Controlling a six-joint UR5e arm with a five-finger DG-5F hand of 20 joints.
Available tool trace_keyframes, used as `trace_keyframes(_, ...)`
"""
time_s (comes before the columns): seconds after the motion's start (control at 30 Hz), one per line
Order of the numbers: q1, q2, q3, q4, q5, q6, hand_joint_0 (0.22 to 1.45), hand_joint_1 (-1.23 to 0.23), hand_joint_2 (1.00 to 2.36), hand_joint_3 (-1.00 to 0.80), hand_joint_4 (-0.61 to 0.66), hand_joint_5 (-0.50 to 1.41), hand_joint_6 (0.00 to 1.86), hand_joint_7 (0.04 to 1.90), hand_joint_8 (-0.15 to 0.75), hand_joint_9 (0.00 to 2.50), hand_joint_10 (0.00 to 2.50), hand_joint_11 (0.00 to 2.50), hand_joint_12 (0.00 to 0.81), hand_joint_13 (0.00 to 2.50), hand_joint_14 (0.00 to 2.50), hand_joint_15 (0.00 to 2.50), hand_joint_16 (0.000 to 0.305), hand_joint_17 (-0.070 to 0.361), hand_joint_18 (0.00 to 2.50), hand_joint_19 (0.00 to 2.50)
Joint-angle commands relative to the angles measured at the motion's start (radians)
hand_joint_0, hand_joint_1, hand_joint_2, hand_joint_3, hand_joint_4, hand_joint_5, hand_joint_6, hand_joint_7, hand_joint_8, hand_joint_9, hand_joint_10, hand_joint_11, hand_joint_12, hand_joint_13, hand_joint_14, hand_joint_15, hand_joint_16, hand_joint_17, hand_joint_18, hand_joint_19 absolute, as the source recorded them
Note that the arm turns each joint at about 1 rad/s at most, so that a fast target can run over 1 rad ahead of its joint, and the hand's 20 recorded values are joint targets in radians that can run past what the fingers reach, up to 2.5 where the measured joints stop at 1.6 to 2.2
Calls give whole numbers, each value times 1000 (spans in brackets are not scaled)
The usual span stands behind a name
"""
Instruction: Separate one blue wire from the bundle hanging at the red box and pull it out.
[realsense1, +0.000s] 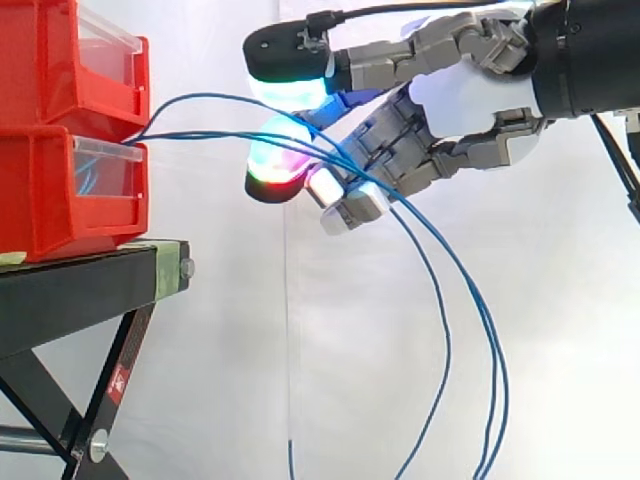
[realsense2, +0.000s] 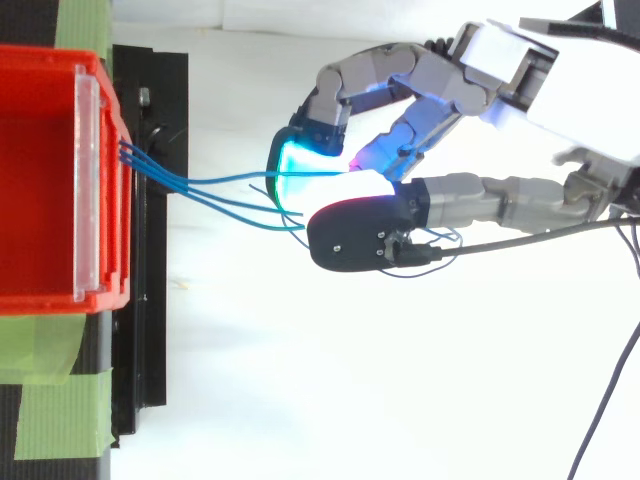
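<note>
I see the hand (realsense1: 470, 105) at 3 o'clock of the bins, thumb and fingers pinching the blue wires (realsense1: 205, 135). These leave the lower red bin (realsense1: 60, 195), stacked under the upper red bin (realsense1: 50, 60), and droop toward 6 o'clock. Below, the black stand (realsense1: 70, 290); behind, the white curtain (realsense1: 300, 350).

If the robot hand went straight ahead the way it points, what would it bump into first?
The blue wires already cross in front of the hand, so it would meet them first. Beyond them stand the red bins on the black stand, probably next, though depth is hard to judge.
</note>
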Motion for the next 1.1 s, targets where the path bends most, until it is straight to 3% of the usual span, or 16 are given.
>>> trace_keyframes(0.0, -3, 2, 0, 6, 4, -11, 644, -555, 1014, -364, 224, -204, 732, 1037, 371, 1069, 18, 855, 349, 1292, 25, 1209, 44, 99, 490, 347)
trace_keyframes(0.77, -21, 2, 0, 4, -1, -14, 642, -552, 1014, -357, 220, -208, 738, 1031, 371, 1064, 19, 863, 349, 1297, 25, 1212, 43, 97, 496, 346)
trace_keyframes(1.07, -23, 8, 0, 6, -1, -14, 659, -639, 1017, -318, 201, -225, 794, 981, 367, 1052, 18, 886, 347, 1298, 24, 1225, 43, 97, 500, 345)
